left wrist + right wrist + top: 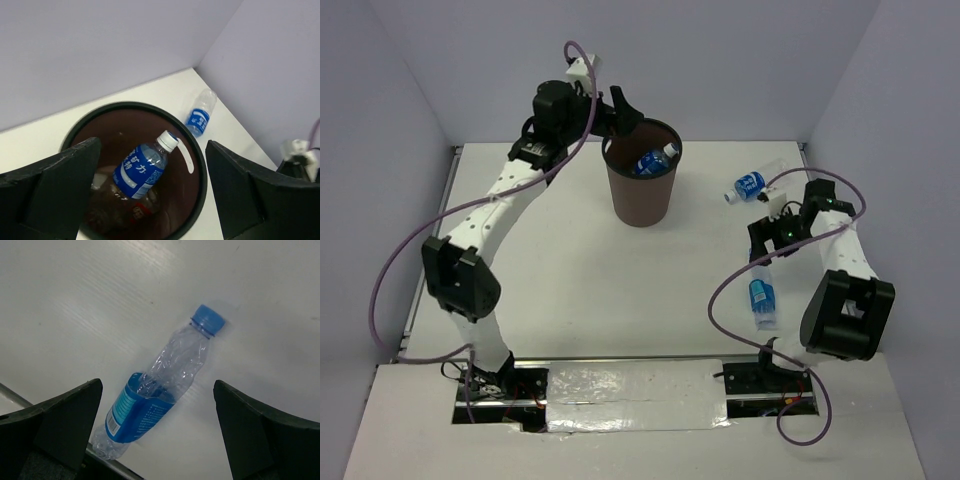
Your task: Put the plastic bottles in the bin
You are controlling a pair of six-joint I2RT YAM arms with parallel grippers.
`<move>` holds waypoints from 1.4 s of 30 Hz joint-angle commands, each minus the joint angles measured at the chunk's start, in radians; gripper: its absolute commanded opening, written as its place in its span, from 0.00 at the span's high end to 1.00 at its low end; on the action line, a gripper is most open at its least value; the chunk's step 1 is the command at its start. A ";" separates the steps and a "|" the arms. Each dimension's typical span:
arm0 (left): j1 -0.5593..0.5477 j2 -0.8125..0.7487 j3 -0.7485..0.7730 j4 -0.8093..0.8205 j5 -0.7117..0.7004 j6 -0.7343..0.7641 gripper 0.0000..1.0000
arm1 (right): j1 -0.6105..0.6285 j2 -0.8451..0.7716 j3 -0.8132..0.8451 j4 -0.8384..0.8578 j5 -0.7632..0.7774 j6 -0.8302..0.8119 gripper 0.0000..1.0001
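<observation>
The dark brown bin (642,200) stands at the back middle of the table. A clear bottle with a blue label and white cap (655,160) lies inside it on other bottles, one with a red label (139,210); it also shows in the left wrist view (145,167). My left gripper (628,112) hangs open and empty over the bin's back rim (200,170). A clear blue-labelled bottle with a blue cap (762,298) lies on the table at the right. My right gripper (768,252) is open above it, and the bottle (155,395) lies below the jaws, not yet between them. A third blue-labelled bottle (752,183) lies at the back right.
The white table (560,290) is walled by pale panels at the back and both sides. The third bottle (200,115) lies near the right wall, right of the bin. Part of the right arm (299,152) shows at the edge of the left wrist view.
</observation>
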 commanded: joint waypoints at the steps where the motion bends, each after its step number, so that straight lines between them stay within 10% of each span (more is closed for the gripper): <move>1: -0.001 -0.174 -0.078 0.032 -0.075 0.079 0.01 | 0.055 0.046 -0.062 -0.011 0.206 0.113 0.00; 14: 0.061 -0.743 -0.793 0.052 -0.294 -0.039 0.01 | 0.149 0.288 -0.111 0.132 0.443 0.312 0.01; 17: 0.064 -0.818 -0.912 0.058 -0.314 -0.102 0.01 | 0.150 0.290 -0.109 0.148 0.451 0.269 0.21; 18: 0.065 -0.866 -0.989 0.064 -0.330 -0.154 0.00 | 0.149 0.267 -0.081 0.114 0.405 0.237 0.50; 22: 0.067 -0.920 -1.095 0.111 -0.337 -0.219 0.01 | 0.157 0.204 -0.018 0.074 0.310 0.195 0.64; 30: 0.070 -0.942 -1.098 0.112 -0.333 -0.202 0.01 | 0.343 0.176 0.409 -0.003 0.009 0.203 0.72; 42: 0.071 -1.017 -1.175 0.124 -0.302 -0.283 0.01 | 0.624 0.501 1.171 0.371 -0.077 0.700 0.69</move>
